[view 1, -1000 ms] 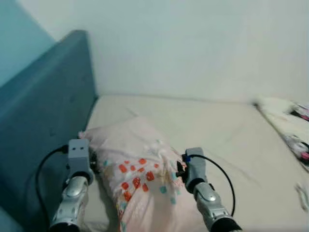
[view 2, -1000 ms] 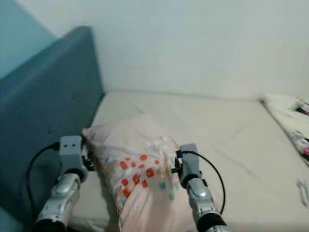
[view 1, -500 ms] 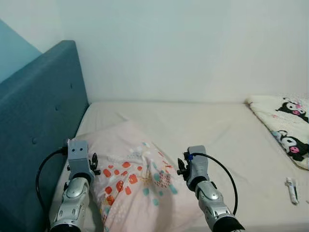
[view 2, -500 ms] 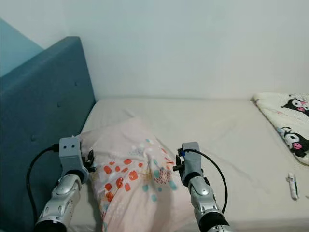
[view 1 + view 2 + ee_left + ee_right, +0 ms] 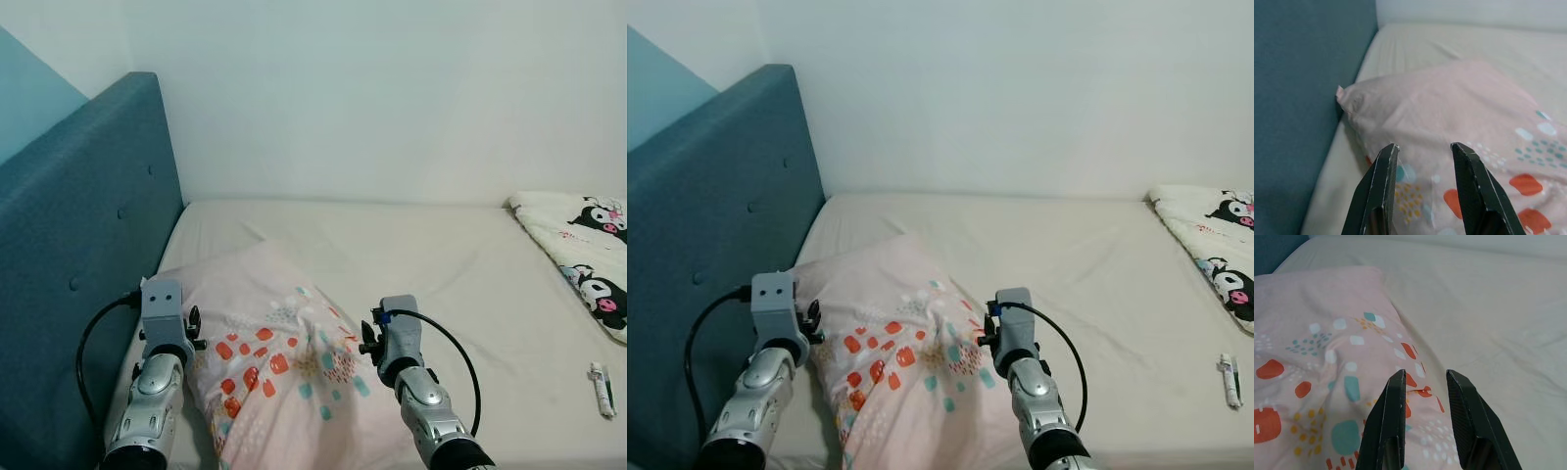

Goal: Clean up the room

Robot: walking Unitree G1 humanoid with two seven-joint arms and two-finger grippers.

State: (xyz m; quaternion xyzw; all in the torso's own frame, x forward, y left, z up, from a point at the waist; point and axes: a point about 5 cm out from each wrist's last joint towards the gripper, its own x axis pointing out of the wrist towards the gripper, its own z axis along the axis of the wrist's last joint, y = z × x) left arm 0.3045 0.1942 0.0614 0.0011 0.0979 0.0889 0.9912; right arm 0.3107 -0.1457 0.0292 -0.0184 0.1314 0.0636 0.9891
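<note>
Since a second ago our pillow [image 5: 279, 357] has kept its shape on the bed [image 5: 470, 264]. We keep the left gripper [image 5: 1422, 161] at its nine o'clock and the right gripper [image 5: 1425, 382] at three, both unclenched, grasping nothing

a tall teal upholstered headboard with button tufting [image 5: 78, 255] is seen at the left, against a plain pale wall [image 5: 392, 98]. a beige fitted sheet covering the mattress [image 5: 441, 264] is stretched between them.

My two arms are silver and jointed, each topped by a grey boxy wrist block [image 5: 162, 311] with a looping black cable [image 5: 446, 345]; long black fingers [image 5: 1378, 193].
</note>
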